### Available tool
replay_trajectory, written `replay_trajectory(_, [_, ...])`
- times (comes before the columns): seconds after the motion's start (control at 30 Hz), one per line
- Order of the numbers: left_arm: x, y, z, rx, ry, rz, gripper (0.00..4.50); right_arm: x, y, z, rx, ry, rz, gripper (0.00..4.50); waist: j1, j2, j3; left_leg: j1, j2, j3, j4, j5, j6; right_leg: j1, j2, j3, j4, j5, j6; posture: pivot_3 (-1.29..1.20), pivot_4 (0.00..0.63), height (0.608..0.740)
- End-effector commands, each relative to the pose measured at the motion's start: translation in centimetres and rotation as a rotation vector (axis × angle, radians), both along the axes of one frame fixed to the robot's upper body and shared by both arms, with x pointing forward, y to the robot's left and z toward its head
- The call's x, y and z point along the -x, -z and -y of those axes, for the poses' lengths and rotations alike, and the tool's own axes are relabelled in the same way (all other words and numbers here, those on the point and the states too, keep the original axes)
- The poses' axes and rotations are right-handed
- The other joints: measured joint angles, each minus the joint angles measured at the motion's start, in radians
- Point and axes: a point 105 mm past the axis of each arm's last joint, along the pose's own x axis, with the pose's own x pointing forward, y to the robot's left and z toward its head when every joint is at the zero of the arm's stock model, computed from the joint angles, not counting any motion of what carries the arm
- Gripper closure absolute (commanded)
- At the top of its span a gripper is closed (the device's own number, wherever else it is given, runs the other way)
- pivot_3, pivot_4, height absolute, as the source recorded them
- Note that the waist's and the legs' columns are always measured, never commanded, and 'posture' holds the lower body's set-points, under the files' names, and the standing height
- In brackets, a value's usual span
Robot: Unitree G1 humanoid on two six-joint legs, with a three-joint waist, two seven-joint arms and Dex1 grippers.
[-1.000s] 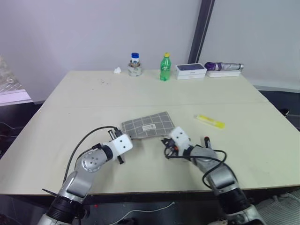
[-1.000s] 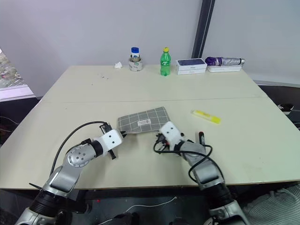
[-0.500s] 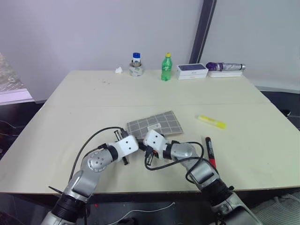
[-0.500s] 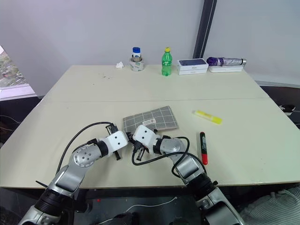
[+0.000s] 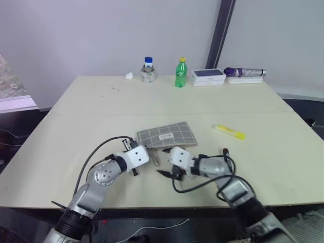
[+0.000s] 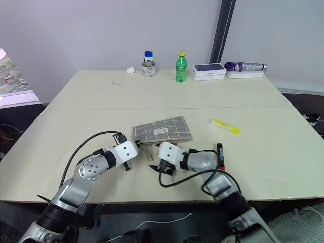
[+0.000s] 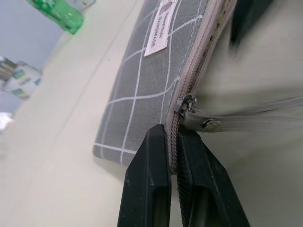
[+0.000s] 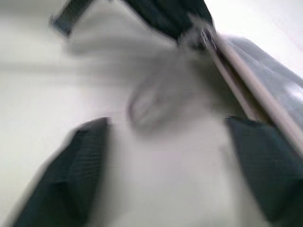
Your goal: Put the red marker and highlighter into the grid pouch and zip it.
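The grid pouch (image 5: 166,135) lies flat near the table's middle, its zipper side toward me. My left gripper (image 5: 142,147) is shut on the pouch's zipper edge at its left corner; in the left wrist view the black fingers (image 7: 147,179) pinch the zipper tape just below the slider. The pull tab (image 7: 236,123) lies loose on the table. My right gripper (image 5: 163,162) stands open just in front of the pouch, holding nothing. The highlighter (image 5: 229,131) lies to the pouch's right. The red marker (image 6: 219,152) lies nearer me, beside my right forearm.
Along the far edge stand a blue-capped jar on a tape roll (image 5: 147,71), a green bottle (image 5: 179,72), a white-and-blue box (image 5: 207,76) and a purple folded umbrella (image 5: 245,72). The table (image 5: 76,131) has bare surface left of the pouch.
My right gripper travelled left along the pouch's zipper edge to beside the left gripper, then opened and drew back slightly. The pull tab now lies free. The left gripper kept its hold.
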Motion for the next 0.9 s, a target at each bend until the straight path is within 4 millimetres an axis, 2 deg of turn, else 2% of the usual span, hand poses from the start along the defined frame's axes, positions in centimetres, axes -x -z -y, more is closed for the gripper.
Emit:
replay_trajectory(0.03, [-0.3, -1.7, -0.1, -0.038, 0.012, 0.095, 4.50, 0.6, -1.6, 1.7, -0.071, 0.059, 0.042, 0.03, -0.001, 0.000, 0.000, 0.000, 0.000, 0.000, 0.000, 0.000, 0.000, 0.000, 0.000, 0.000, 0.000, 0.000, 0.000, 0.00, 0.150, 0.740])
replay_trajectory(0.2, [-0.6, -2.0, -0.6, -0.034, -0.001, 0.118, 4.50, 1.1, -4.9, 5.7, -0.362, 0.322, 0.085, 0.03, 0.003, 0.000, 0.000, 0.000, 0.001, 0.000, 0.000, 0.000, 0.000, 0.000, -0.001, 0.000, -0.001, 0.000, 0.000, 0.00, 0.150, 0.740])
replay_trajectory(0.3, [-0.7, -1.6, -0.7, -0.036, -0.003, 0.113, 4.50, 0.7, -4.8, 8.4, -0.349, 0.512, 0.155, 0.03, 0.001, 0.000, 0.000, 0.000, 0.002, 0.000, 0.000, 0.000, 0.000, 0.000, 0.000, 0.000, 0.000, 0.000, 0.000, 0.00, 0.150, 0.740])
replay_trajectory(0.4, [-0.8, -1.3, -0.3, -0.039, 0.018, 0.098, 4.50, -0.8, -5.0, 11.1, -0.340, 0.680, 0.190, 0.03, 0.002, 0.000, 0.000, 0.000, 0.001, 0.000, 0.000, 0.000, 0.000, 0.000, 0.000, 0.000, 0.000, 0.000, 0.000, 0.00, 0.150, 0.740])
replay_trajectory(0.53, [-1.2, -1.3, -0.1, -0.054, 0.032, 0.109, 4.50, -4.2, -6.2, 14.8, -0.291, 0.783, 0.201, 0.03, -0.001, 0.000, 0.000, 0.000, 0.000, 0.000, 0.000, 0.000, 0.000, 0.000, 0.000, 0.000, 0.000, 0.000, 0.000, 0.00, 0.150, 0.740])
replay_trajectory(0.67, [-1.5, -1.5, 0.1, -0.049, 0.034, 0.117, 4.50, -7.1, -6.2, 18.6, -0.265, 0.861, 0.137, 0.03, 0.000, 0.000, 0.000, 0.000, 0.000, 0.001, 0.000, 0.000, 0.000, 0.000, 0.000, 0.000, -0.001, 0.000, 0.000, 0.00, 0.150, 0.740])
replay_trajectory(0.73, [-1.5, -1.5, 0.1, -0.052, 0.037, 0.117, 4.50, -8.2, -5.9, 20.0, -0.242, 0.876, 0.090, 0.03, -0.002, 0.000, 0.000, 0.000, -0.001, 0.001, 0.000, 0.000, 0.000, 0.000, -0.001, 0.000, -0.001, 0.000, 0.000, 0.00, 0.150, 0.740])
replay_trajectory(0.9, [-1.3, -1.4, -0.2, -0.057, 0.030, 0.114, 4.50, -9.7, -4.7, 21.5, -0.242, 0.880, -0.040, 0.03, -0.005, 0.000, 0.000, 0.000, 0.000, 0.003, -0.001, 0.000, 0.000, 0.000, 0.000, 0.001, -0.002, 0.000, 0.000, 0.00, 0.150, 0.740])
